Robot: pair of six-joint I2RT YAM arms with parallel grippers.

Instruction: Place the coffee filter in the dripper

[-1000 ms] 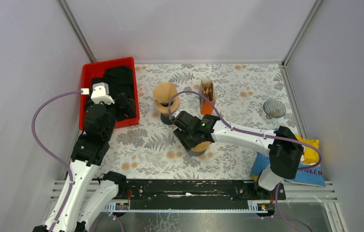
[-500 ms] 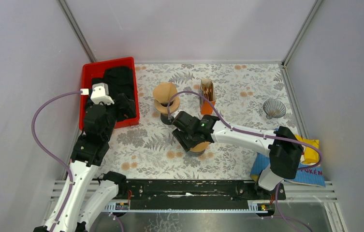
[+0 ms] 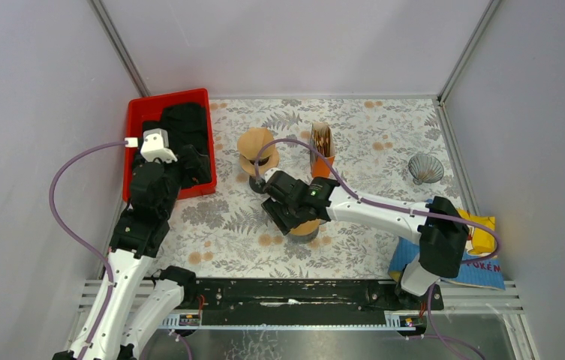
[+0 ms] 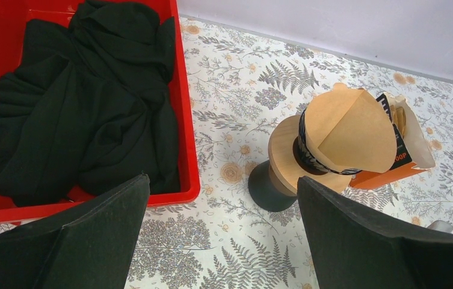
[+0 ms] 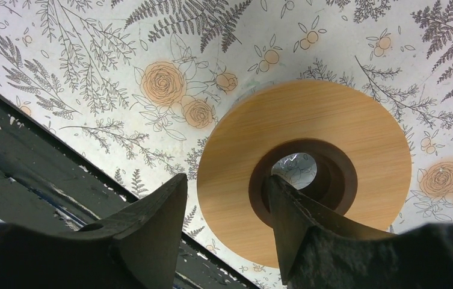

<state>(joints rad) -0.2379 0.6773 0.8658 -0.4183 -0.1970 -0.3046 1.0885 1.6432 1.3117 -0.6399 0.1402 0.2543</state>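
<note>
A brown paper coffee filter (image 3: 255,140) sits open in a dripper with a wooden collar (image 4: 284,158) on a dark base, at the table's middle back; the left wrist view shows the filter too (image 4: 353,129). A second dripper (image 3: 308,227), a wooden ring with a centre hole (image 5: 308,150), lies under my right gripper (image 3: 290,212). That gripper (image 5: 227,180) is open astride the ring, one finger in the hole, the other outside the rim with a gap. My left gripper (image 4: 221,180) is open and empty by the red bin.
An orange box of filters (image 3: 322,150) stands right of the back dripper. A red bin (image 3: 135,112) holds black cloth at the left. A ribbed glass dish (image 3: 425,168) and a blue and yellow packet (image 3: 482,251) lie at the right. A black rail (image 3: 287,292) lines the near edge.
My right gripper has risen a little and shifted a little to the left, and the wooden ring under it seems to have shifted with it. The left arm has not moved.
</note>
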